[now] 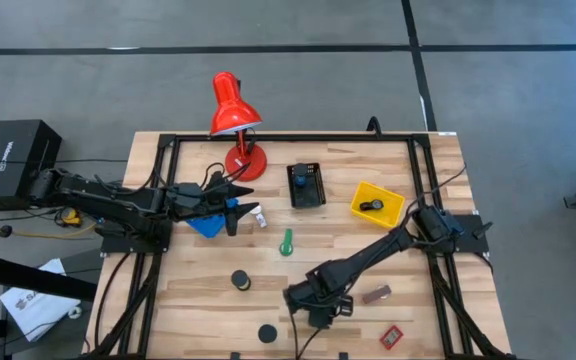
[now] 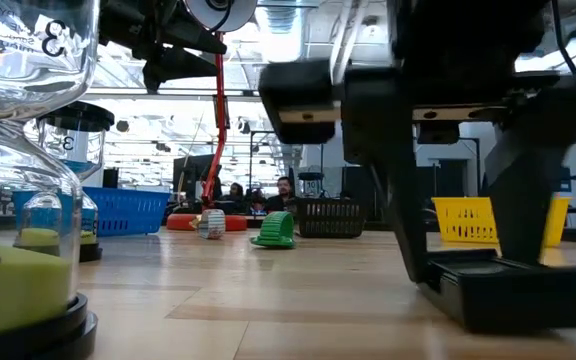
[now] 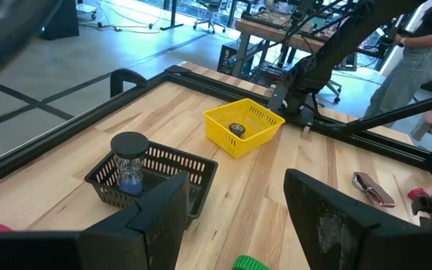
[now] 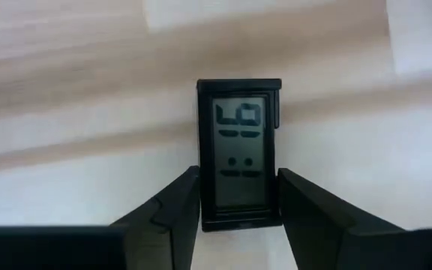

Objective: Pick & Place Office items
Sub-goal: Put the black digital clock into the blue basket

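Note:
My right gripper (image 1: pixel 310 308) is down at the table's near middle, shut on a black rectangular piece with a digital display (image 4: pixel 238 142). My left gripper (image 1: pixel 242 212) is open and empty above the blue bin (image 1: pixel 206 224). A green stick (image 1: pixel 287 242), a white tube (image 1: pixel 259 215), two black discs (image 1: pixel 240 281) (image 1: pixel 266 333), a brown block (image 1: pixel 376 294) and a red tag (image 1: pixel 392 336) lie on the table. The low view shows the discs to be the caps of sand timers (image 2: pixel 23 210). My right gripper pinches the black rectangular piece between its two fingers, one on each long side near one end (image 4: pixel 210 211). The fingers (image 4: pixel 175 210) come from above and lie along the piece. In the low view the piece (image 2: pixel 508 295) sits level at the table top; whether it is lifted clear, I cannot tell.
A red desk lamp (image 1: pixel 236 120) stands at the far edge. A black bin (image 1: pixel 306 185) holds a sand timer (image 3: pixel 130 161). The yellow bin (image 1: pixel 376 203) holds a small dark item (image 3: pixel 236 129). A black frame (image 1: pixel 288 138) borders the table. People show in the room beyond.

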